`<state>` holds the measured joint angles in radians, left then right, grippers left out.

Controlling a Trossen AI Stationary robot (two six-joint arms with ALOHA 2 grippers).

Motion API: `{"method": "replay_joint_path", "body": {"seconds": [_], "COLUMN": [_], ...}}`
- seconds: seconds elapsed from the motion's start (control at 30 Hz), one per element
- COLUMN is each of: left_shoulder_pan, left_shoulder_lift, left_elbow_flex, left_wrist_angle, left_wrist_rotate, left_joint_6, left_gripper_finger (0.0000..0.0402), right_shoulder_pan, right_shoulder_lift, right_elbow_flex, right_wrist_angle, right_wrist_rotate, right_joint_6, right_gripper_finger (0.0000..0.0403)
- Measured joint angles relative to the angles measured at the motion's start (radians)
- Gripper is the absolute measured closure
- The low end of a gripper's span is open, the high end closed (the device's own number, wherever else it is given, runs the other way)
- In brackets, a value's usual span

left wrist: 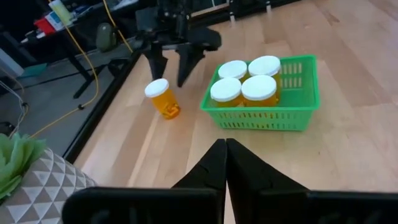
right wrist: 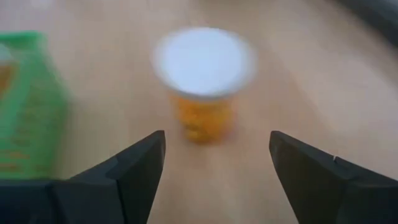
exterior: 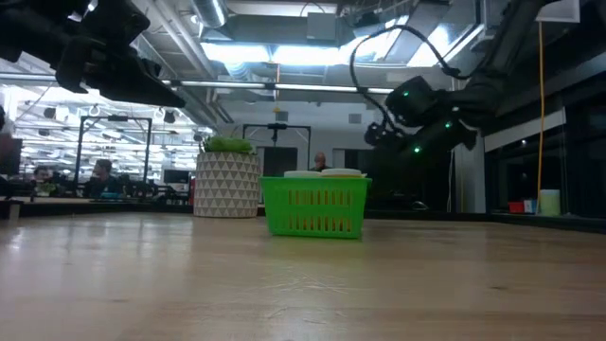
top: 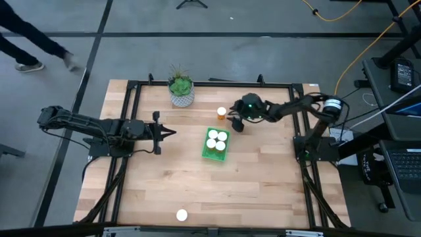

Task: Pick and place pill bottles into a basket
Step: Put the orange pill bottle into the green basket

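Note:
The green basket [top: 215, 146] sits at the table's middle with several white-capped orange pill bottles [left wrist: 244, 87] upright in it. One pill bottle [top: 222, 113] stands on its base on the wood just beyond the basket. My right gripper [top: 231, 121] is open close beside that bottle [right wrist: 204, 81], its fingers short of it and slanting down. Another pill bottle [top: 181, 214] stands near the front edge. My left gripper [top: 172, 133] is shut left of the basket, above the table, holding nothing.
A white patterned pot with a green plant [top: 181, 92] stands at the far edge, left of the lone bottle. Black frame rails [top: 131, 118] run along the table's sides. Bare wood [top: 263, 191] stretches between the basket and the front edge. A person [top: 26, 46] walks past on the floor.

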<state>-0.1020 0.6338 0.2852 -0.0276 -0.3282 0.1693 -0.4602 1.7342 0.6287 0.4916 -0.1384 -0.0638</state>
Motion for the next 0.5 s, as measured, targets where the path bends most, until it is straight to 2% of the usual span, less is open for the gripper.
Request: {"method": "replay_joint_path", "body": {"seconds": [0.1,0.23,0.5], "left_shoulder_pan": [0.000,0.000,0.000], "left_shoulder_lift": [0.000,0.000,0.000], "left_elbow_flex": [0.000,0.000,0.000], "left_wrist_angle": [-0.019,-0.031,-0.032], "left_wrist_rotate": [-0.003,-0.029,-0.012], "left_joint_6": [0.000,-0.002,-0.002], "left_gripper_finger": [0.0397,0.0399,0.0397], "right_shoulder_pan": [0.005,0.000,-0.003], "right_shoulder_lift": [0.048,0.084,0.089], "right_elbow_flex": [0.039,0.081,0.120], "right_wrist_angle": [0.000,-0.001,-0.002], "right_wrist_rotate": [-0.085,-0.080,-0.084], "right_joint_6": [0.001,0.001,0.005], "right_gripper_finger": [0.0111,0.0111,0.0111]}}
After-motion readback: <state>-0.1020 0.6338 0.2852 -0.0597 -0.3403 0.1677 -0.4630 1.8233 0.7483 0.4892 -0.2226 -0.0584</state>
